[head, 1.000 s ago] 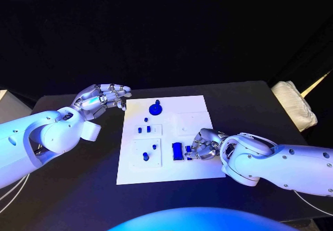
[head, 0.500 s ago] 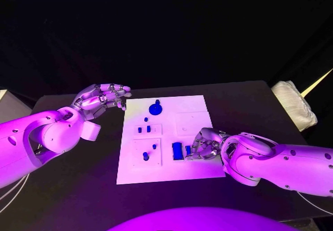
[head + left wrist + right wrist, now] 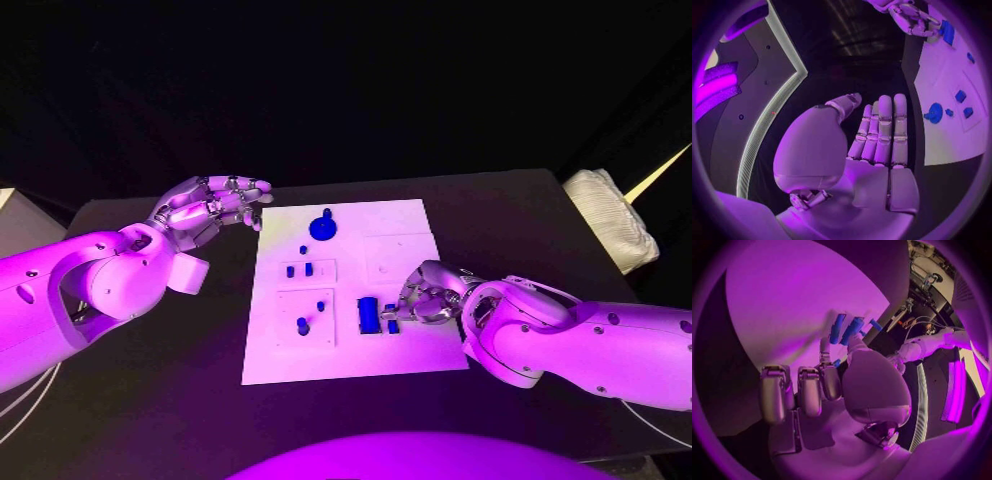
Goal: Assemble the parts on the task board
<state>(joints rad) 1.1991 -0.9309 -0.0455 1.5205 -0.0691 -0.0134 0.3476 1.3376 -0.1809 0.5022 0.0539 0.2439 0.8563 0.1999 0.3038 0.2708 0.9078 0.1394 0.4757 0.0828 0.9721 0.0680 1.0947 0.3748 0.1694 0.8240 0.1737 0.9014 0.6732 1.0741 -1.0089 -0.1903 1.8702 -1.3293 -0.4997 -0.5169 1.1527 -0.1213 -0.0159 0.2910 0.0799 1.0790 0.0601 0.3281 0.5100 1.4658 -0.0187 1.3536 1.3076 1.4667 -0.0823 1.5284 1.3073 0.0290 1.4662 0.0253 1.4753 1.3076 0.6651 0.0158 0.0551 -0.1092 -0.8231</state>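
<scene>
Working: I am seating small blue plastic parts on the flat white task board (image 3: 346, 300) at the centre of the black bench (image 3: 519, 210), and I judge the job part done.

Right hand: my silver right hand (image 3: 414, 300) hovers above the board's near-right area, fingertips (image 3: 392, 312) bunched over a short blue bar (image 3: 391, 317). In the right wrist view the thumb and a finger look pinched on a little blue piece (image 3: 837, 362), but I read it as not gripping that part, which still lies on the board.

Left hand: my silver left hand (image 3: 212, 205) hovers off the board's far-left corner, about ten o'clock from the board's centre. It holds nothing; in the left wrist view (image 3: 879, 135) its fingers lie straight and side by side.

Neighbour: a longer blue rectangular block (image 3: 369, 314) lies just beside the bar, at nine o'clock from my right fingertips.

Key relation: both the bar and the block run long-axis twelve to six, towards and away from me, and the right hand comes at them from three o'clock, across that axis. The right hand is above the spot; the left is well apart.

Other parts: a round blue knob (image 3: 323, 228) at the far end, two small blue tabs (image 3: 299, 270) in a square recess, two blue pegs (image 3: 303, 325) in the near-left recess.

Next, as I judge it: press the bar square without nudging the block.
</scene>
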